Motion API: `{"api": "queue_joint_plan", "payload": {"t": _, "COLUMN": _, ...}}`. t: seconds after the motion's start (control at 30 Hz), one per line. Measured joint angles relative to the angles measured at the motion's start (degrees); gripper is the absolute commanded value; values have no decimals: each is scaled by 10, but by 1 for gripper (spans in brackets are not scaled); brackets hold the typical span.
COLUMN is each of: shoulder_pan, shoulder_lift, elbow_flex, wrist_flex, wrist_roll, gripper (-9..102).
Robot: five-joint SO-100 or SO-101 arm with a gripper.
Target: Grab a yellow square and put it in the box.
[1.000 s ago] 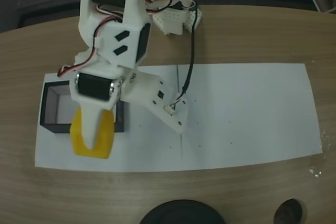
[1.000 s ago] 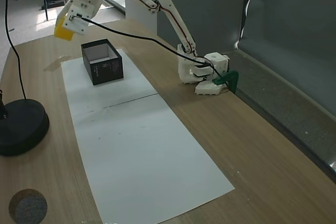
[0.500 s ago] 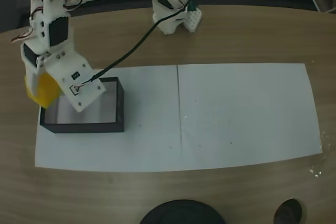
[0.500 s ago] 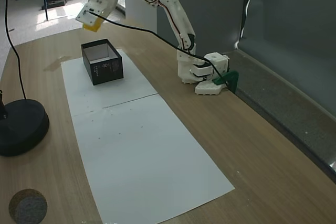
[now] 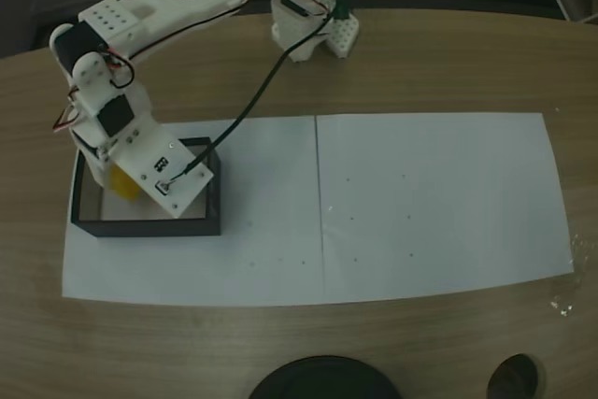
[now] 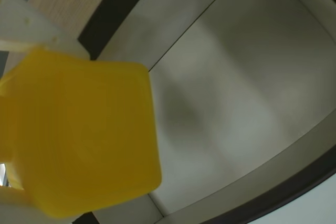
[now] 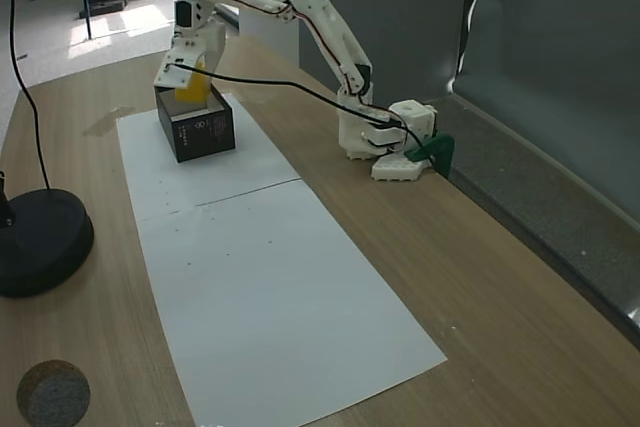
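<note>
The yellow square (image 6: 79,135) sits close to the lens in the wrist view, held against a white finger (image 6: 26,22). My gripper (image 5: 129,184) is shut on the yellow square (image 5: 120,181) and reaches down inside the left part of the box (image 5: 149,227). The box's white floor (image 6: 236,93) lies just below the block, which hangs above it. From the side, the gripper (image 7: 190,79) dips into the box (image 7: 202,133) with the yellow square (image 7: 191,87) showing above the black wall.
The box stands at the left end of a long white paper sheet (image 5: 430,203) on a wooden table. The arm's base (image 5: 308,30) is at the far edge, with a black cable (image 5: 252,91) running to the wrist. A black round base (image 7: 40,242) stands near the front edge.
The gripper carried the yellow square from in front of the box, round past its left side, and has now lowered it into the box.
</note>
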Motion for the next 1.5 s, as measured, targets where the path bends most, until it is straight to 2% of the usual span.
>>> {"api": "queue_joint_plan", "payload": {"t": 0.17, "shoulder_pan": 0, "shoulder_lift": 0, "elbow_flex": 11, "wrist_flex": 0, "wrist_roll": 0, "gripper": 18}}
{"api": "queue_joint_plan", "payload": {"t": 0.33, "shoulder_pan": 0, "shoulder_lift": 0, "elbow_flex": 11, "wrist_flex": 0, "wrist_roll": 8, "gripper": 33}}
{"api": "queue_joint_plan", "payload": {"t": 0.4, "shoulder_pan": 0, "shoulder_lift": 0, "elbow_flex": 11, "wrist_flex": 0, "wrist_roll": 5, "gripper": 34}}
{"api": "queue_joint_plan", "payload": {"t": 0.57, "shoulder_pan": -18, "shoulder_lift": 0, "elbow_flex": 11, "wrist_flex": 0, "wrist_roll": 5, "gripper": 30}}
{"api": "queue_joint_plan", "payload": {"t": 0.77, "shoulder_pan": -63, "shoulder_lift": 11, "elbow_flex": -49, "wrist_flex": 0, "wrist_roll": 42, "gripper": 0}}
{"api": "queue_joint_plan", "payload": {"t": 0.9, "shoulder_pan": -117, "shoulder_lift": 62, "elbow_flex": -139, "wrist_flex": 1, "wrist_roll": 88, "gripper": 0}}
{"api": "queue_joint_plan", "payload": {"t": 1.07, "shoulder_pan": -232, "shoulder_lift": 130, "elbow_flex": -212, "wrist_flex": 1, "wrist_roll": 127, "gripper": 0}}
{"api": "queue_joint_plan", "payload": {"t": 1.33, "shoulder_pan": -396, "shoulder_lift": 236, "elbow_flex": -219, "wrist_flex": 1, "wrist_roll": 128, "gripper": 0}}
{"api": "queue_joint_plan", "payload": {"t": 1.5, "shoulder_pan": -442, "shoulder_lift": 343, "elbow_flex": -217, "wrist_flex": 4, "wrist_roll": 128, "gripper": 0}}
